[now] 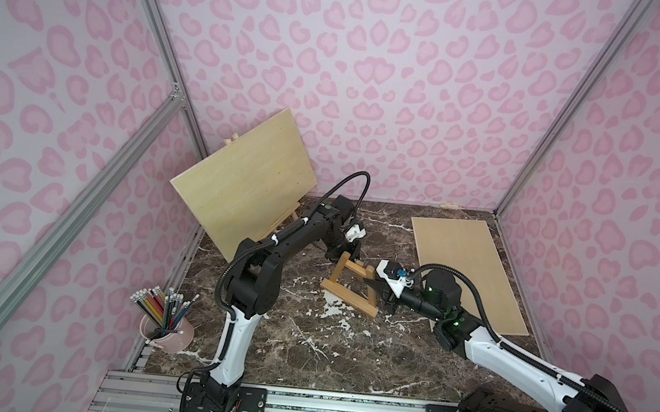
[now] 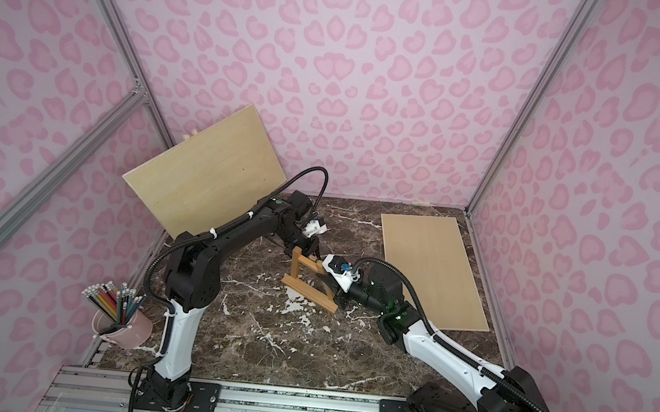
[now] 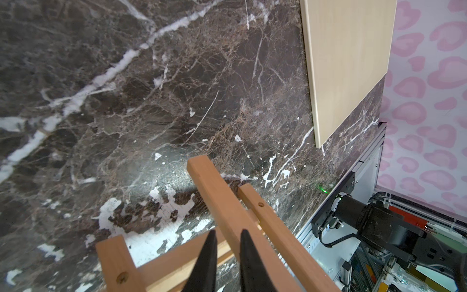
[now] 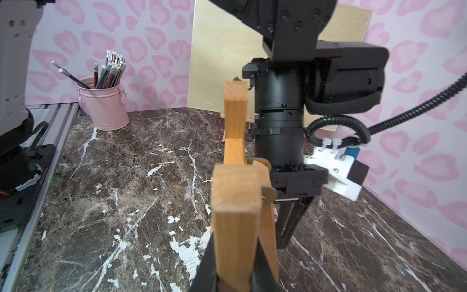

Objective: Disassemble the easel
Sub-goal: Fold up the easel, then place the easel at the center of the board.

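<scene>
We clamp the small easel [image 1: 348, 298] steady in our right hand [image 4: 233, 257] so our left hand [image 3: 228, 235], seemingly closed on its strut [image 3: 212, 187], can pull.

We see a small easel [image 1: 348, 299] of light, unfinished wood near the middle of the marble tabletop [image 1: 304, 350]. Its long base bar [image 2: 309, 294] lies on the stone, and the other slats rise from it at a tilt, joined by a short crosspiece. Brass wing nuts [image 4: 268, 194] sit at the joint of two slats, still fastened. The right gripper [image 4: 234, 240] clamps one slat end between its jaws. The left gripper [image 3: 228, 231] comes down from above and pinches another slat, jaws pressed against the wood.
</scene>
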